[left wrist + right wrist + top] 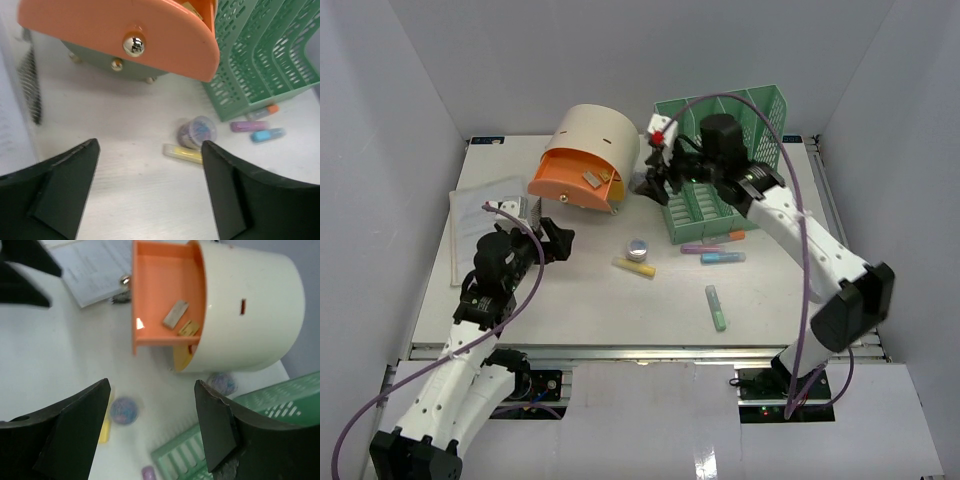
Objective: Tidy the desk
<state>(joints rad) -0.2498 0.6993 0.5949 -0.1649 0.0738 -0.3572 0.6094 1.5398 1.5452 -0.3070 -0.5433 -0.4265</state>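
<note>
The white desk [570,300] holds a cream round drawer box [600,135] with its orange drawer [560,180] pulled out. Inside the drawer [160,290] lie a grey piece [175,315] and a small yellow piece [188,328]. My right gripper [655,180] hangs open above the desk between the box and the green file rack [760,110], nothing between its fingers [151,384]. My left gripper [555,243] stands open and empty in front of the drawer's knob [134,45]. Loose on the desk are a yellow highlighter [634,267] and a small round clip tub [638,248].
Purple [700,249], blue [722,257] and orange [736,236] highlighters lie by the rack's front; a green one [716,307] lies nearer the front edge. A spiral notebook [485,215] lies at the left. A second blurred round tub [221,383] sits beside the box.
</note>
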